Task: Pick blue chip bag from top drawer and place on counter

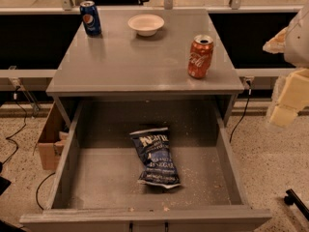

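- Step: pre-grasp, approach not begun, by my read. Nothing is held and the blue chip bag (155,157) is untouched.
- Bag lies flat on the floor of the top drawer (231,153), roughly mid-floor, long axis running about 12-to-6 with the top end tipped toward 11. It touches none of the walls.
- Drawer is pulled fully open, so access from above is free.
- Gripper (286,108) sits at 3 o'clock in the view, outside the drawer's right wall, well above counter height and well apart from the bag. Jaw state: open.
- Arm pose: only the pale end section shows at the right edge, angled down toward 7. The rest is out of frame.
- Next move, my judgement: swing in toward 9, get over the bag, drop between the tall walls and pinch across the short width. The crinkled foil will likely deform and slip.
- Drop zone: counter (140,62). It carries a blue soda can (91,18) at 11, a white bowl (146,24) at 12 and an orange soda can (200,56) at 3. The centre-left patch looks best.
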{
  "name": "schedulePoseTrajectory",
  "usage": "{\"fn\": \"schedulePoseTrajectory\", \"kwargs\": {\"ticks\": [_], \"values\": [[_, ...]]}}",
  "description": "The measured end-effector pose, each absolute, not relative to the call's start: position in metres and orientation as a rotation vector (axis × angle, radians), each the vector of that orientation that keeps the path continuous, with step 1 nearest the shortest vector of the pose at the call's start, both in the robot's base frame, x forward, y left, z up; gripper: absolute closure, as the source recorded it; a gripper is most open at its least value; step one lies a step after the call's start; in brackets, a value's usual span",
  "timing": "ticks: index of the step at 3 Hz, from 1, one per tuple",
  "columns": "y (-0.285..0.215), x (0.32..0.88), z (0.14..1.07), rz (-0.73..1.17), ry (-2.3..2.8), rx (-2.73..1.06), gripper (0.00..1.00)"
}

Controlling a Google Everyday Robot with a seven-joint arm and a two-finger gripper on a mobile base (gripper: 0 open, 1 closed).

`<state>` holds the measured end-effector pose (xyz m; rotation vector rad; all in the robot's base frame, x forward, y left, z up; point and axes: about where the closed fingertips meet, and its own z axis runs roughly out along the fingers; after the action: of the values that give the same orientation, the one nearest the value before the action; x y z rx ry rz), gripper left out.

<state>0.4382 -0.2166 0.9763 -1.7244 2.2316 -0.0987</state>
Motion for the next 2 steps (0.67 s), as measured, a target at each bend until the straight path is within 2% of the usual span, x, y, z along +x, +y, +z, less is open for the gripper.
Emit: {"fn": "schedulePoseTrajectory", "kwargs": {"ticks": [2], "values": [[-0.211,0.457,0.965,-0.116,2.268,-1.69,0.0]]}}
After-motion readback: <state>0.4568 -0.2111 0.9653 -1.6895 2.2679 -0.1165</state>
